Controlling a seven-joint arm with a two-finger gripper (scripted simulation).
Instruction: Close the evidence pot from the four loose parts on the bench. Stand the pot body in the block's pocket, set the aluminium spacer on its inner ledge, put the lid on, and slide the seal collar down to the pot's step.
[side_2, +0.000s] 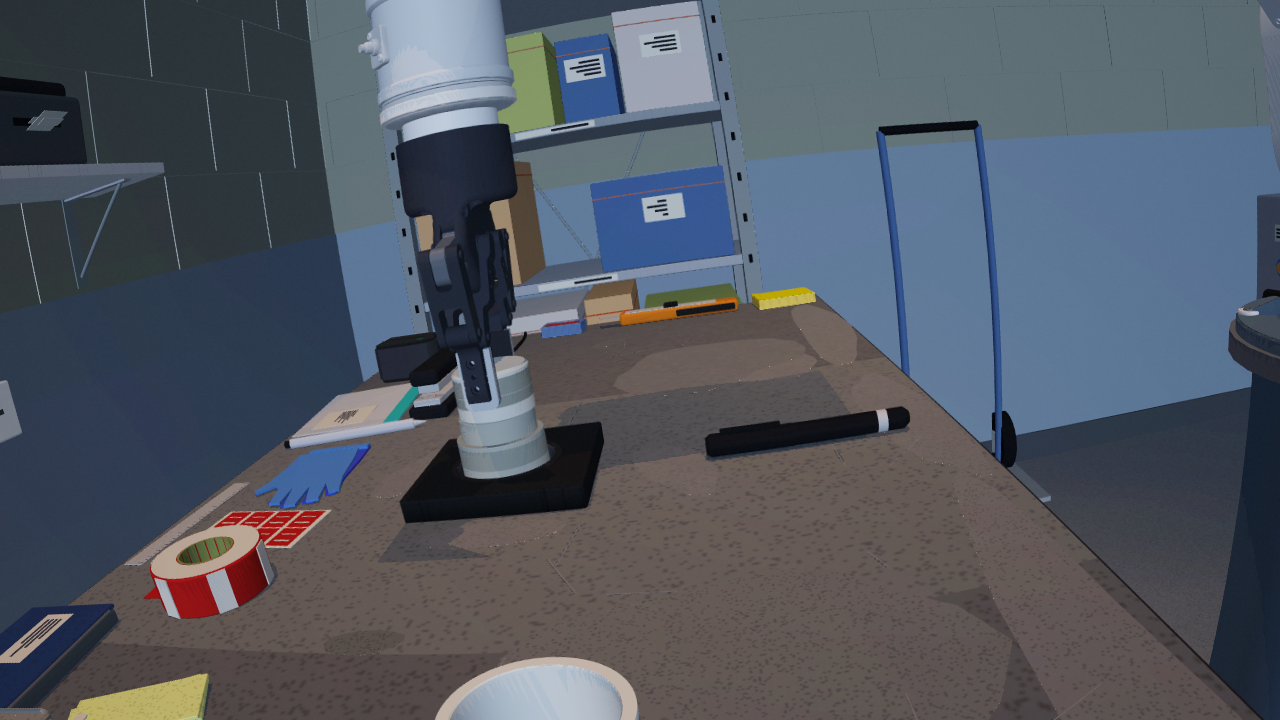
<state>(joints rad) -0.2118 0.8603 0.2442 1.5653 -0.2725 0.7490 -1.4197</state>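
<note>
The pot body point(503, 458) is partly hidden, its base sunk in the pocket of the black block point(507, 475) and its upper part covered by the lid point(512, 385). The pale lid sits on top of the pot, upright. No spacer shows; the lid covers the pot's inside. A large pale ring, apparently the seal collar point(537, 691), lies at the bench's near edge, cut off by the frame. My gripper point(479, 383) comes straight down over the stack and is closed on the lid's sides.
The block stands left of the bench's centre. A black torch point(806, 432) lies to its right. To its left are a blue glove point(313, 475), a notepad with pen point(354, 419), red labels and a roll of red-and-white tape point(212, 569). Shelving stands behind.
</note>
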